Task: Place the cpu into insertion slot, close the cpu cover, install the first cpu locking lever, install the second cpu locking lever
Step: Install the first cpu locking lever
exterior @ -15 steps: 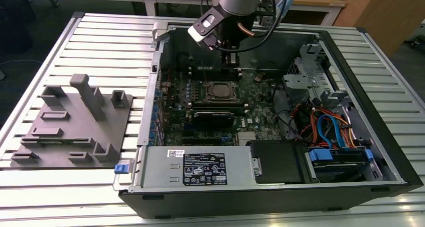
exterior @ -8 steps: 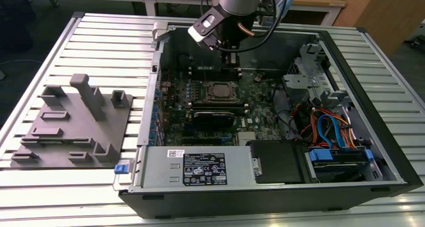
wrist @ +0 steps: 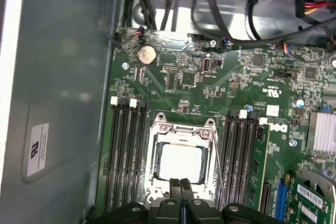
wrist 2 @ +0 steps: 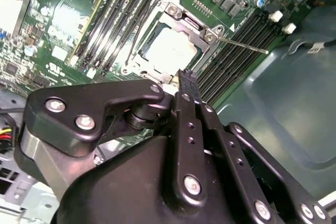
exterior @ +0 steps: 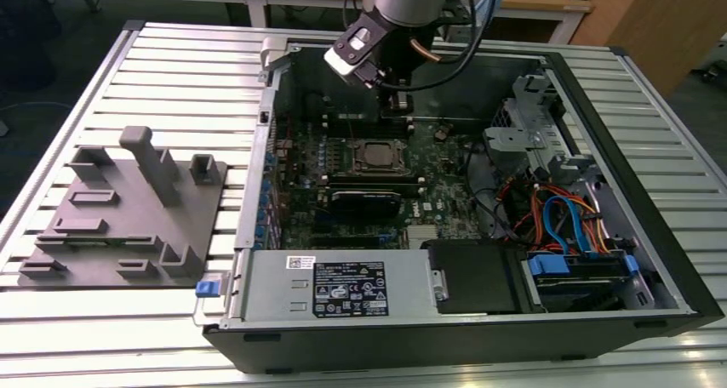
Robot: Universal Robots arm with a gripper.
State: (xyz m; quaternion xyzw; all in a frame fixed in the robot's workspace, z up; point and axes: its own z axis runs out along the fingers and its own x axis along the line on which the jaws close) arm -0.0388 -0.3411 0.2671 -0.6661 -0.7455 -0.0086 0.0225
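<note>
A robot arm reaches down into an open computer case (exterior: 636,192) lying on a slatted table (exterior: 136,73), its gripper (exterior: 393,107) hanging over the far part of the green motherboard (exterior: 301,175), just beyond the insertion slot (exterior: 352,158). A grey fixture plate (exterior: 114,226) sits on the table at the exterior view's left, apart from the case. In both wrist views the cpu (wrist: 181,162) (wrist 2: 170,51) lies flat in the slot, its dull silver top showing through the window of the cpu cover (wrist: 155,156) (wrist 2: 197,27), which lies down around it. The gripper (wrist: 181,183) (wrist 2: 186,77) has its two black fingers (wrist: 175,190) pressed together with nothing between them, the tips poised at the socket's edge; whether they touch the metal frame cannot be told. In the second wrist view a thin wire lever (wrist 2: 135,39) runs along one side of the socket, while a second lever rod (wrist 2: 242,45) angles out from the frame's corner over the black memory slots (wrist 2: 236,61). Rows of such slots flank the socket on both sides in the first wrist view.
</note>
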